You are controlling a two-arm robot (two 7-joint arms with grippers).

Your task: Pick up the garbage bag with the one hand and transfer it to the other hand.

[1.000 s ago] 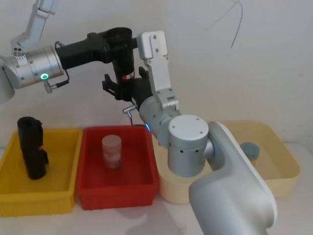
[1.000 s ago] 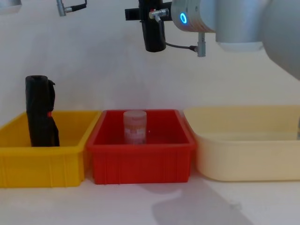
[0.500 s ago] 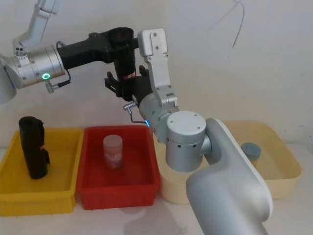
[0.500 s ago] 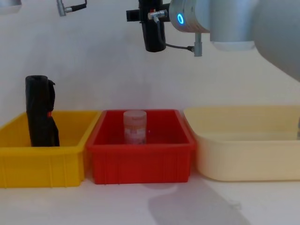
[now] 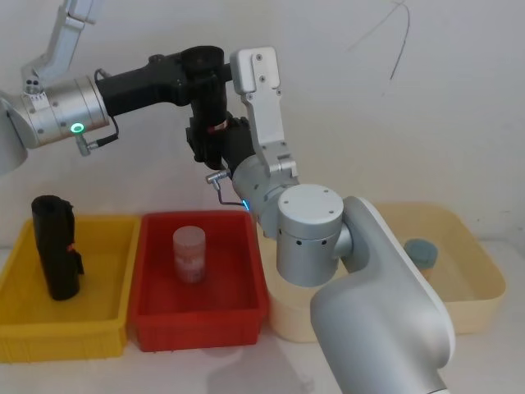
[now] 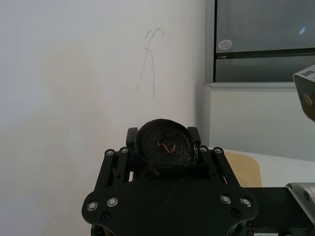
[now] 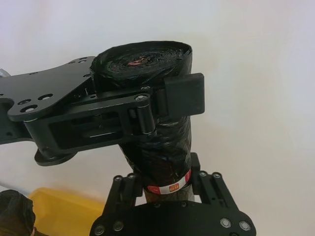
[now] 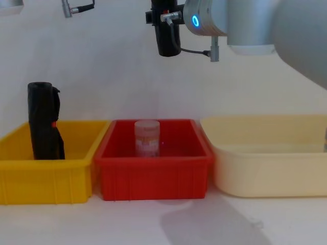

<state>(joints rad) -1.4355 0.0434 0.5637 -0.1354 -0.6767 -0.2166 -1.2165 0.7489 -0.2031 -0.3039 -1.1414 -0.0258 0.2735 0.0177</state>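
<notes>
The garbage bag is a black roll held upright, high above the red bin. Its red-and-white label sits near the lower end. My left gripper, on the green-ringed arm, is shut on the roll's upper part; in the left wrist view the left gripper frames the roll's top end. My right gripper, on the blue-ringed arm, is shut on the lower part at the label, as the right gripper shows in its own wrist view. In the chest view the roll's bottom end hangs below the right gripper.
A yellow bin on the left holds another black roll standing upright. The red bin in the middle holds a clear jar. A cream tub on the right holds a small blue-grey object.
My right gripper's fingers, spread wide beside the roll a second ago, have closed in onto its lower part. The left gripper and the roll have stayed in place.
</notes>
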